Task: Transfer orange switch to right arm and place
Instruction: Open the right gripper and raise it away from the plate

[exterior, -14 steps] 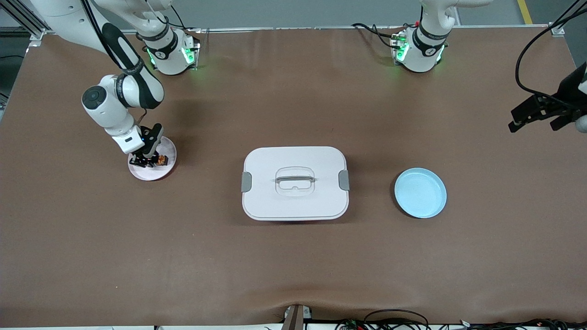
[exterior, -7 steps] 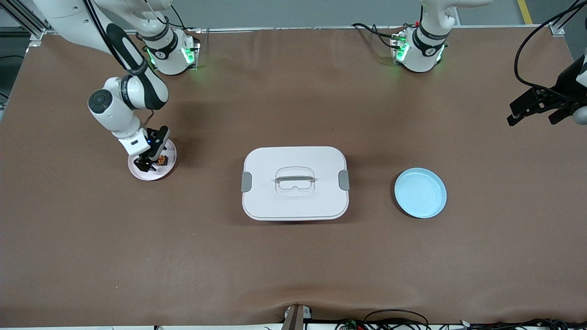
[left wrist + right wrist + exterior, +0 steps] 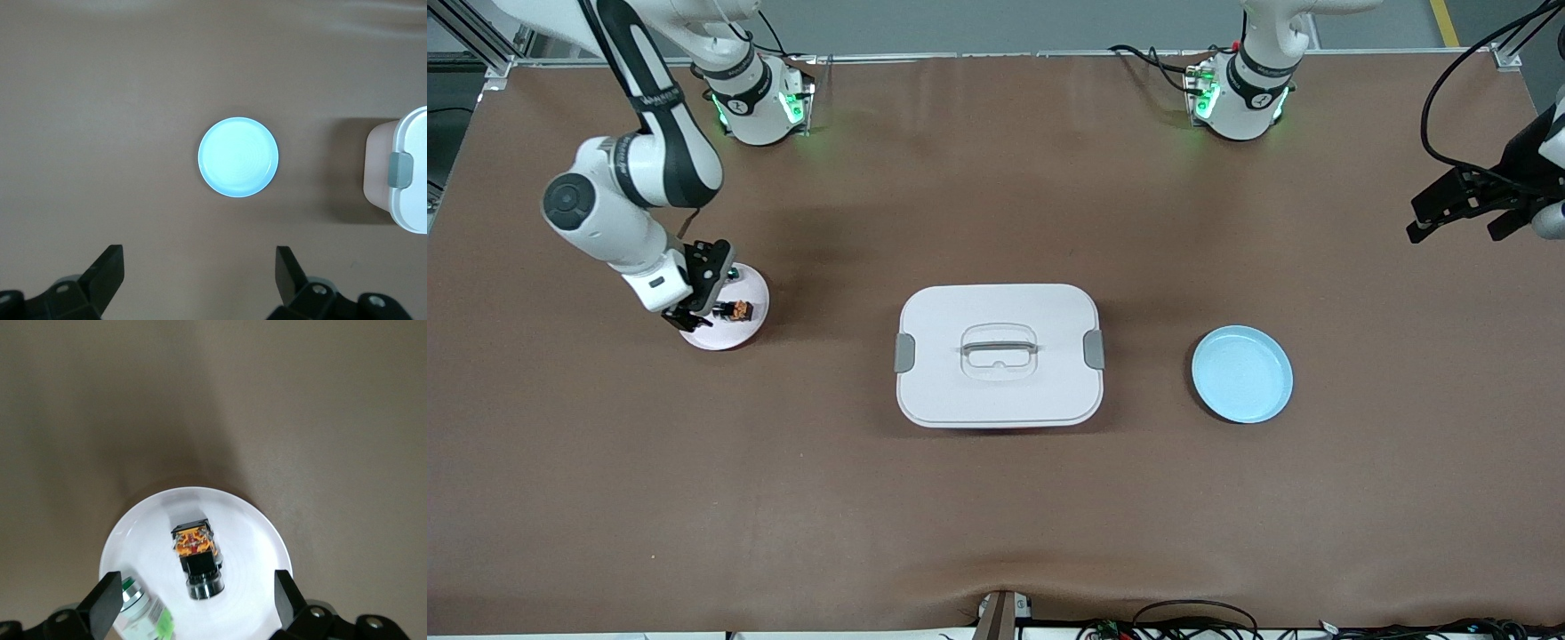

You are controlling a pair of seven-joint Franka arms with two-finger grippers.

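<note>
1. On the white plate [image 3: 749, 327], toward the right arm's end of the table, lies the orange switch [image 3: 738, 310], released, beside a clear-and-green component [image 3: 143, 610];
2. right gripper [image 3: 691, 307] spread wide just above that plate's edge;
3. left gripper [image 3: 1458, 213] waits, fingers apart, over the left arm's end of the table, well apart from the blue plate [image 3: 1242, 373].

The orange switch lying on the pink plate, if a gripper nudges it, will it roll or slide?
The orange switch lies on its side; its blocky body probably resists rolling, though the round end might pivot. It looks rigid and light, so likely skids on the smooth pink plate.
</note>
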